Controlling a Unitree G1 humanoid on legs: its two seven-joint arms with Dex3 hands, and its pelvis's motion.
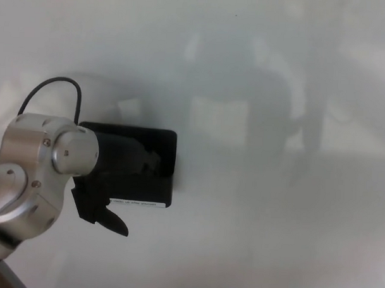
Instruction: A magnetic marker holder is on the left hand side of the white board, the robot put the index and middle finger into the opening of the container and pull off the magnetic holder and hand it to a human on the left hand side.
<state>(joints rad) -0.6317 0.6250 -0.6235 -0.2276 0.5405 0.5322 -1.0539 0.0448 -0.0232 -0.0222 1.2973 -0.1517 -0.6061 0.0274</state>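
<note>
Where whiteboard (pixel 271 235) meets holder (pixel 155 149), robot hand (pixel 115 179).

Left hand (pixel 108 191) apparently against holder (pixel 155 156)

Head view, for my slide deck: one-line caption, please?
Robot's left hand at the black magnetic marker holder on the whiteboard.

black marker holder (pixel 155 149) clings to the whiteboard (pixel 271 235).
</note>
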